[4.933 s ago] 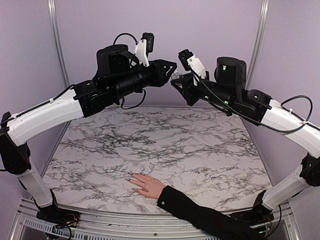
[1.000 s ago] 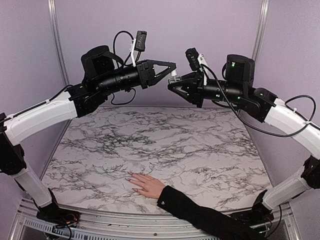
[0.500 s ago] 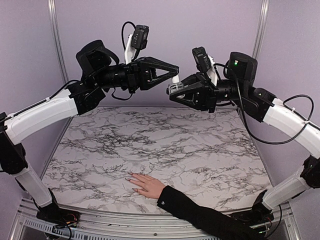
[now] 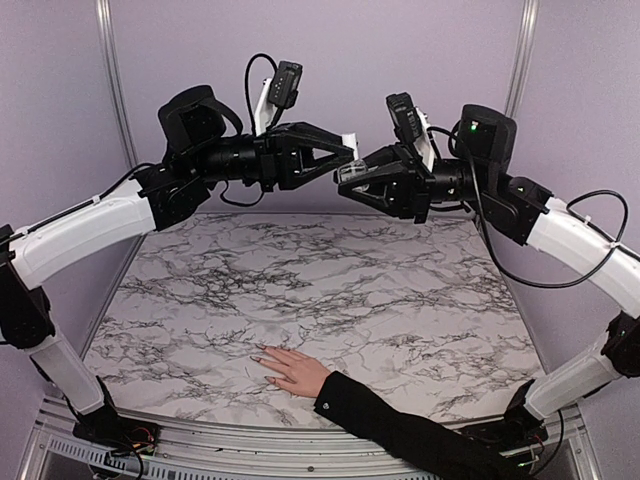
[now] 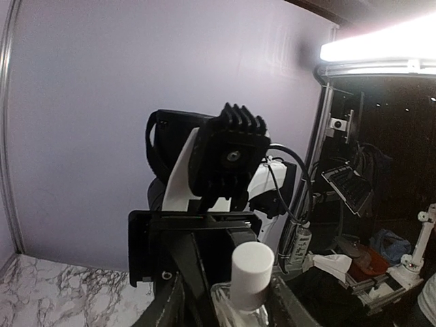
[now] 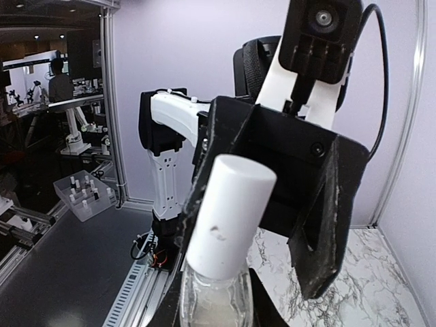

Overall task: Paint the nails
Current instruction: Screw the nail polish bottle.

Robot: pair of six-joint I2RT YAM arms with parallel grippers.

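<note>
High above the table's far side, my right gripper (image 4: pixel 352 176) is shut on a clear nail polish bottle (image 6: pixel 214 300) with a white cap (image 6: pixel 228 218). My left gripper (image 4: pixel 345 153) faces it head on, and its black fingers (image 6: pixel 320 225) straddle the cap (image 5: pixel 252 264) with a visible gap, so it is open. A pale hand (image 4: pixel 295 372) in a black sleeve (image 4: pixel 400 432) lies flat on the near part of the table. Its nails (image 4: pixel 262 356) point left and are too small to make out. Both grippers are far above the hand.
The marble table (image 4: pixel 330 285) spreads under both arms. Metal posts (image 4: pixel 110 90) and purple walls close the back. Beyond the cell, the right wrist view shows a small tray of bottles (image 6: pixel 85 197) on a dark bench.
My left gripper was shut on the white cap and its fingers have now parted around it. Over the last half second it dipped slightly and my right gripper stayed nearly still. The hand has stayed still.
</note>
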